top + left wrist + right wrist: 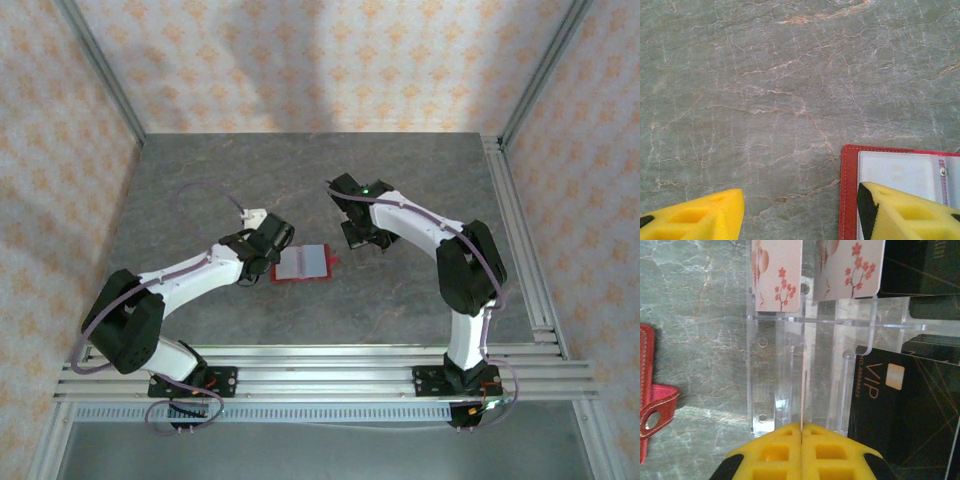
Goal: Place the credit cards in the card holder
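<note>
The card holder (303, 263) lies open on the table (300, 180), between the 2 grippers, with its long axis running left to right across the table. The left gripper (270, 243) is the nearer one. In its wrist view its 2 yellow fingers (690, 215) stand apart. One hangs over bare table and the other hovers above the pale inner pocket of the card holder (900, 170), not touching it, with nothing clamped between them.

The right gripper (802, 426) is clenched, its 2 pads pressed together. A thin card (803, 400), seen edge-on, seems to be pinched in the seam. Just beyond it, a clear stand (790, 365) holds the remaining credit cards (900, 410), some pale and floral, some black.

From these fingers the card holder lies toward the robot's left, near but not touching, and its red strap (655, 412) shows at that edge. The coming move likely calls for carrying the card leftward and turning its edge parallel to a pocket mouth.
</note>
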{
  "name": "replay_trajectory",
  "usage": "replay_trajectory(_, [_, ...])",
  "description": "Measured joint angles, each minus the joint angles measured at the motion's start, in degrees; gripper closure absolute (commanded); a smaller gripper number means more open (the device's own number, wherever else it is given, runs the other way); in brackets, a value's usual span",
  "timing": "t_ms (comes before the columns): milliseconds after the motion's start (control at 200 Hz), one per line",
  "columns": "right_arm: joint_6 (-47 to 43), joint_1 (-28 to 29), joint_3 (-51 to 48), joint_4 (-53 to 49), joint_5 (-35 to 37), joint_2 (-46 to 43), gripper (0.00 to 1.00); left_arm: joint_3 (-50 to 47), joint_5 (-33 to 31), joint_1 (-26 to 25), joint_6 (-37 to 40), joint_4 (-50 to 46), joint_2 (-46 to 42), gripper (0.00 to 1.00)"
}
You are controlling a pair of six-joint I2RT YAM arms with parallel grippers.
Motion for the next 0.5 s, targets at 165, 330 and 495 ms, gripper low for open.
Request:
replay_trajectory(165, [0.2, -0.7, 0.4, -0.2, -3.2, -2.3, 1.00, 0.0, 0.0, 0.0, 0.0, 0.0, 0.0, 0.38])
replay_trajectory(330, [0.3, -1.2, 1.7, -0.2, -5.3, -5.3, 1.00, 0.1, 0.0, 0.0, 0.0, 0.0, 0.0, 0.38])
replay_trajectory(495, [0.7, -1.2, 2.0, -0.2, -7.5, -8.0, 1.00, 0.8, 0.0, 0.0, 0.5, -0.6, 0.0, 0.37])
